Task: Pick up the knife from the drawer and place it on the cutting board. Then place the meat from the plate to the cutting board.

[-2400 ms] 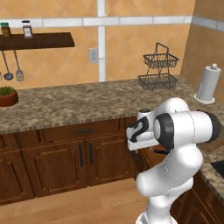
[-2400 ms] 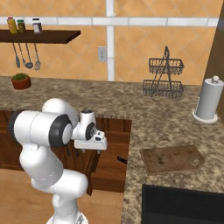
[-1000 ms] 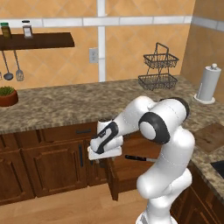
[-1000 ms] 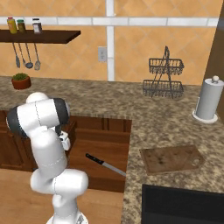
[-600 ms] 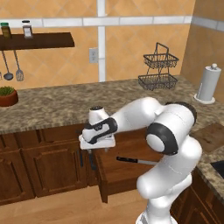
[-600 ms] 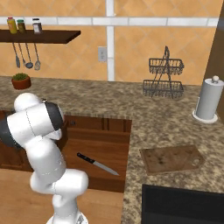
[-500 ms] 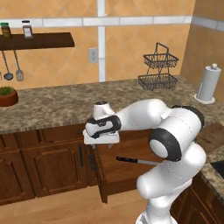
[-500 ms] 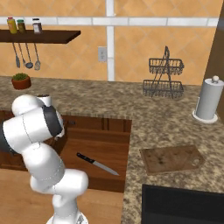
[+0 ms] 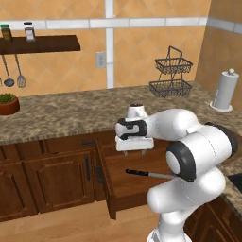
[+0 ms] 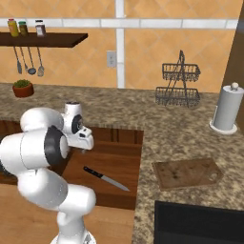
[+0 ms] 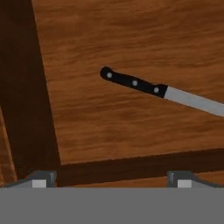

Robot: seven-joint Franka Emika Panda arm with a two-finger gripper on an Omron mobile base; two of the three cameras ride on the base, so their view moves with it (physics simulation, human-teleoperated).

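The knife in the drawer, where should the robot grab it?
By its black handle, coming straight down from above. The knife lies flat on the floor of the open drawer, so only its top is free. The handle is thicker than the thin blade. The hand hangs open above the drawer, with the knife off to one side.

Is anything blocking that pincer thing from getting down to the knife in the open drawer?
Nothing visible does. The black-handled, silver-bladed knife lies alone on the bare floor of the open reddish-brown wooden drawer, with the pincer above it, fingers apart.
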